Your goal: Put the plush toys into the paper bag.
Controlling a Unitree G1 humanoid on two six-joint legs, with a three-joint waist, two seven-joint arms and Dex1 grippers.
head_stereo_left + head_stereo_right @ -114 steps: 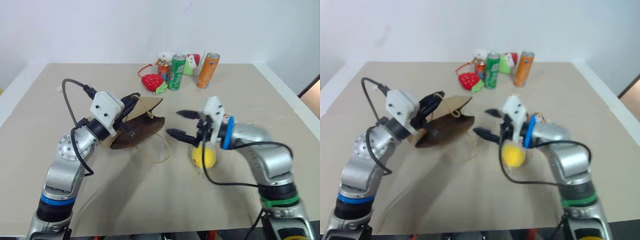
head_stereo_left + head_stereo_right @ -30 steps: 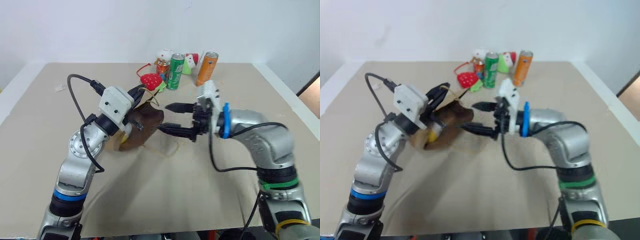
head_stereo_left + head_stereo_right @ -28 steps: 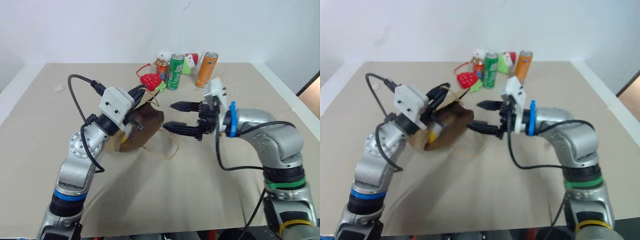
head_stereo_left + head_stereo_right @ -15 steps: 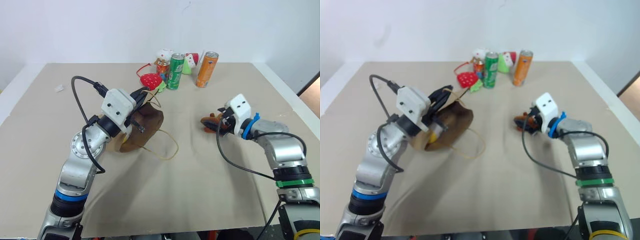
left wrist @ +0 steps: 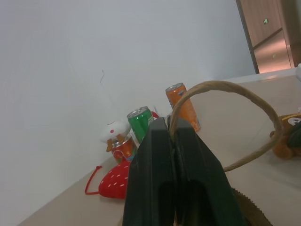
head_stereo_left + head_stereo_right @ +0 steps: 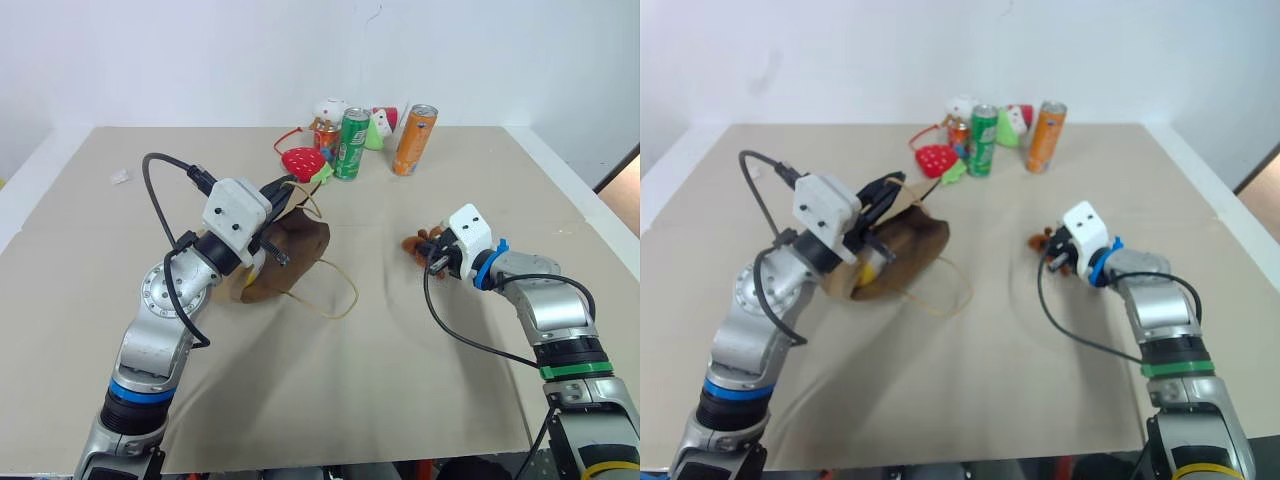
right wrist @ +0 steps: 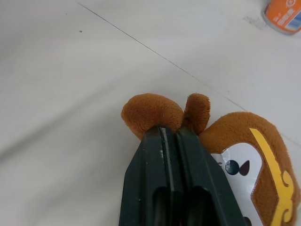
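The brown paper bag lies on its side at the table's middle left, mouth toward me. My left gripper is shut on one cord handle and holds the bag's upper edge up. The yellow ball plush shows inside the bag's mouth. To the right the brown monkey plush lies on the table. My right gripper is shut, its tips pinching the edge of a brown limb of the monkey.
At the table's far edge stand a green can, an orange can, a small red can, a red strawberry plush and white-and-red figurines. The bag's other cord trails on the table.
My right gripper let the ball plush go in the bag, drew back to the right to the monkey plush and shut on it. The left gripper kept still on the handle.
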